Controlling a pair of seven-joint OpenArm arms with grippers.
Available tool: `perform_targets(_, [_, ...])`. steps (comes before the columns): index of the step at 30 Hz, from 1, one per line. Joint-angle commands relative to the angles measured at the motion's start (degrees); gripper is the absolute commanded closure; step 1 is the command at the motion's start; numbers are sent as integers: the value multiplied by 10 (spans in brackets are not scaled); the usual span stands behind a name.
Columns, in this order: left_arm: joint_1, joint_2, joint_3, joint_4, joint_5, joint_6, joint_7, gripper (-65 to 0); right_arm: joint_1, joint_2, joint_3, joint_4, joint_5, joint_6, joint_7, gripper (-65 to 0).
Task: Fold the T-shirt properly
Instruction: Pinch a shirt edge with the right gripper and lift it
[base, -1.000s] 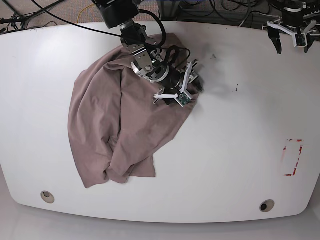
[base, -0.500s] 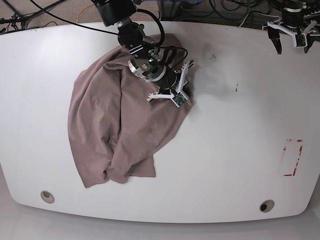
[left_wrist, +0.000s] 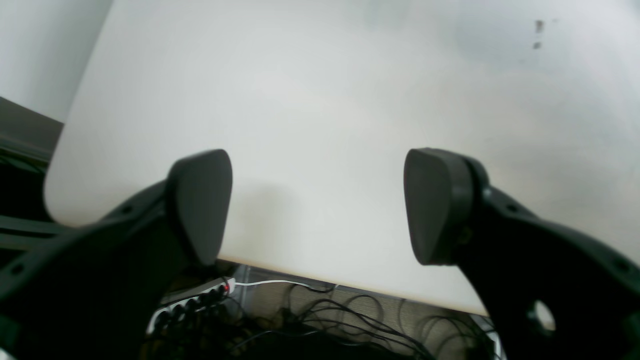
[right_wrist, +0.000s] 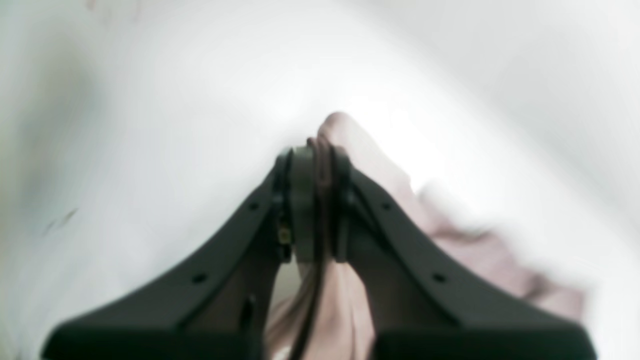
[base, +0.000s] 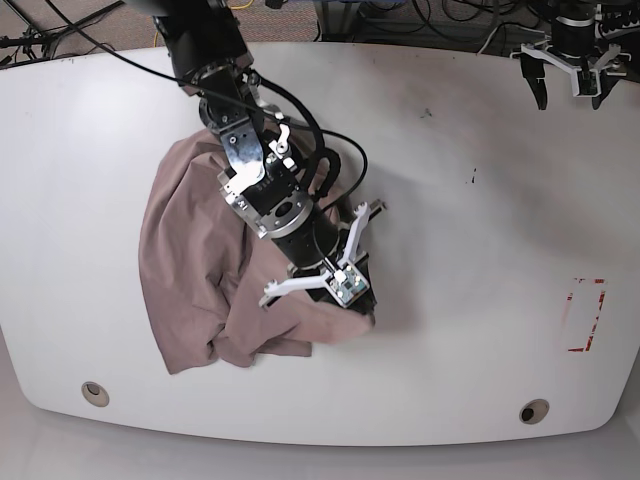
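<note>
Right pincer drags a pinched shirt edge toward the near side of the table.

The one dusty mauve-brown cotton T-shirt (base: 200, 270) lies bunched on the left half of the white oval table (base: 460, 330). The right pincer (right_wrist: 320, 165) is clenched on a thin fold of it, which could slip out or bunch the cloth further. At the far right corner, the left pincer (left_wrist: 318, 205) hangs released. Two pincers, one shirt.

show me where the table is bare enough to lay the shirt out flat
Bare: the wide stretch of table between the T-shirt and the red marks, below the open left tool. Crowded: the shirt heap under the right tool.
</note>
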Motion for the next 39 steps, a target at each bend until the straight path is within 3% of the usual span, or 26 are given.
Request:
perform_targets(1, [-8,-4,18,3,-2,4,-11,-506,58,7,1,9,2,-3,7,0])
perform_targets(18, [-91,-4,122,-50,-2,4,-11,-506,262,130,-30,6,8,-1,36,0])
perform_targets(26, [-143,-4,180,-70,-1,4,-11,-506,343,156,-61,10,11,-1,36,0])
perform_targets(39, [-240,-3,280,-129,-1,4,-11,-506,501,187,-52,-3,112,-1,36,0])
